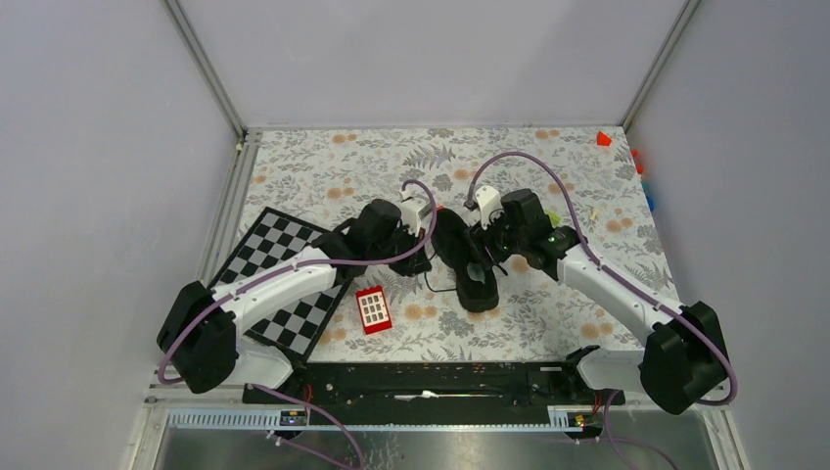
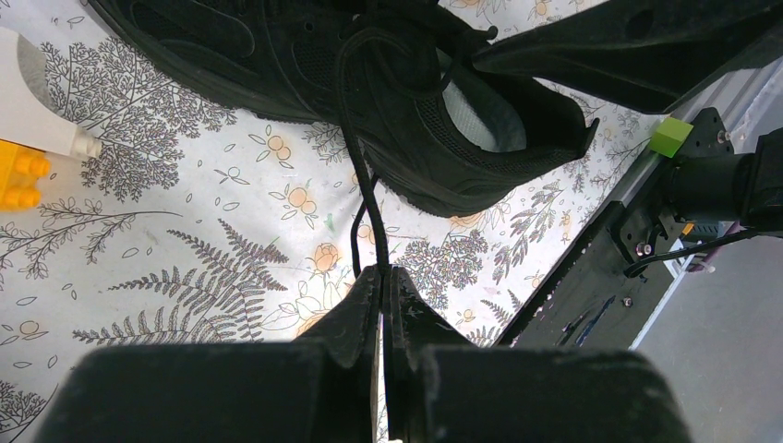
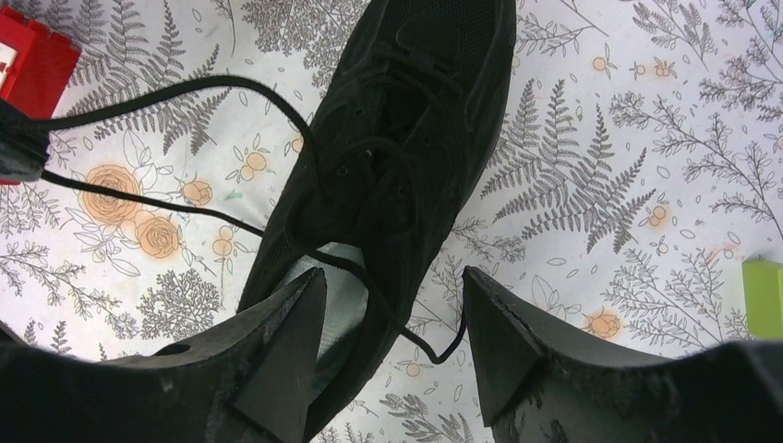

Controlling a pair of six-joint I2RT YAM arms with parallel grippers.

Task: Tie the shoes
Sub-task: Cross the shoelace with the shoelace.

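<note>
The black shoe [image 1: 468, 262] lies in the middle of the floral mat, between both arms. My left gripper [image 2: 383, 273] is shut on a thin black lace [image 2: 355, 148] that runs in a slack arc from the shoe [image 2: 305, 55] down to its tips; in the top view it sits just left of the shoe [image 1: 424, 260]. My right gripper [image 3: 395, 293] is open above the shoe's heel opening, with one finger over the pale grey insole [image 3: 337, 286]. A loose lace end [image 3: 441, 354] lies on the mat between its fingers. The shoe [image 3: 415, 111] fills the middle of that view.
A checkerboard [image 1: 279, 279] lies left of the shoe, with a red block [image 1: 373, 309] beside it. A yellow block [image 2: 18, 175] and a green block [image 3: 764, 295] lie near the shoe. A black rail [image 1: 431, 382] runs along the near edge. Small coloured blocks [image 1: 604, 138] sit at the far right.
</note>
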